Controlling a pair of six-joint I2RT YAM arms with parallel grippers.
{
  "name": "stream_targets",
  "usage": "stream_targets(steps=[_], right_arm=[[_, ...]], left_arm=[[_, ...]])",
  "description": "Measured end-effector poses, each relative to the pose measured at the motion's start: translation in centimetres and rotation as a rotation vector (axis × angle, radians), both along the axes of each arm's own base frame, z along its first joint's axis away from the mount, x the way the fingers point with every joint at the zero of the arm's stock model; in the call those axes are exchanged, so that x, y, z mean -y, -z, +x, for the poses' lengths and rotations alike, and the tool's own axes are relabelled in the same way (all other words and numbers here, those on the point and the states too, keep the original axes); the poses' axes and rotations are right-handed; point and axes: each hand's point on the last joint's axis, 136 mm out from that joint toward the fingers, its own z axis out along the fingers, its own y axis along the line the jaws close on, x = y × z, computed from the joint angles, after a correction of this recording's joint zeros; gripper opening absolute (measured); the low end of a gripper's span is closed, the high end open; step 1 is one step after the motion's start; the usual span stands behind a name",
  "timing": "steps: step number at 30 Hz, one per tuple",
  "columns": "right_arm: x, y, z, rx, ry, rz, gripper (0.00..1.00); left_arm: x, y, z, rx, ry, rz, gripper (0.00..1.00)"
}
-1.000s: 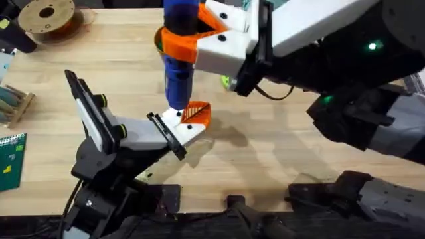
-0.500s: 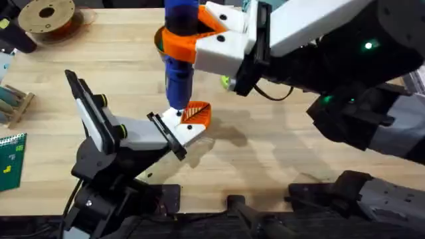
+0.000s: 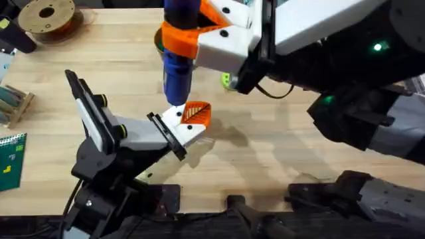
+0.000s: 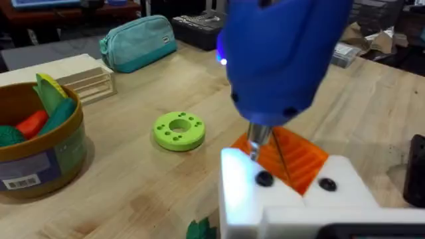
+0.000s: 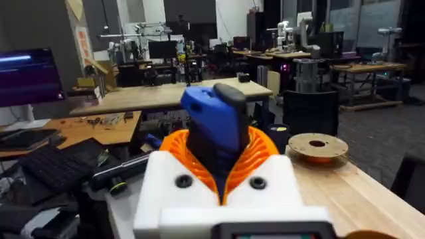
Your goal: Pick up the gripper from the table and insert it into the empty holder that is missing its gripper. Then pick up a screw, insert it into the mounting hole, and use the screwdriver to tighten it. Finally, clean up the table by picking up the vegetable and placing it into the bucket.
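The right gripper (image 3: 182,33) is clamped on the blue screwdriver (image 3: 178,73), its orange ribbed pads (image 5: 199,159) pressed against both sides of the barrel. The tool stands upright over the middle of the table (image 3: 265,153), bit pointing down. In the left wrist view the thin metal bit (image 4: 254,145) meets the top of the white holder (image 4: 292,199) beside a dark screw head (image 4: 264,178); whether the bit is seated in a screw cannot be told.

The orange gripper (image 3: 196,114) sits mounted against the holder (image 3: 179,129), at the tip of the left arm. The left gripper (image 3: 186,123) carries this assembly; whether its fingers are apart or closed cannot be told.

The bucket (image 4: 36,149) stands towards the table's far edge, partly hidden behind the screwdriver in the overhead view. It holds green and orange toy items (image 4: 40,113). A green leafy fragment (image 4: 199,230) lies on the table just beside the holder; it is too cut off to identify as the vegetable.

A bright-green disc (image 4: 178,130) lies on the table between bucket and holder. A brown filament spool (image 3: 48,16) rests at the far left corner.
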Motion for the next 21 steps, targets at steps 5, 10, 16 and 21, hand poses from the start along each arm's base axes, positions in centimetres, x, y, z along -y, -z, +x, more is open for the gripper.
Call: stream_targets(steps=[5, 10, 16, 21], right_arm=[[-0.01, 0.04, 0.01, -0.009, -0.002, 0.0, 0.03], [-0.03, 0.11, 0.03, -0.021, -0.005, 0.0, 0.03], [-0.05, 0.23, 0.07, -0.035, -0.008, -0.002, 0.03], [-0.17, 0.73, 0.2, -0.055, -0.008, -0.018, 0.03]], left_arm=[[0.0, 0.0, 0.0, 0.0, 0.0, 0.0, 0.004], [0.0, 0.0, 0.0, 0.0, 0.0, 0.0, 0.004], [0.0, 0.0, 0.0, 0.0, 0.0, 0.0, 0.004], [0.0, 0.0, 0.0, 0.0, 0.0, 0.0, 0.004]])
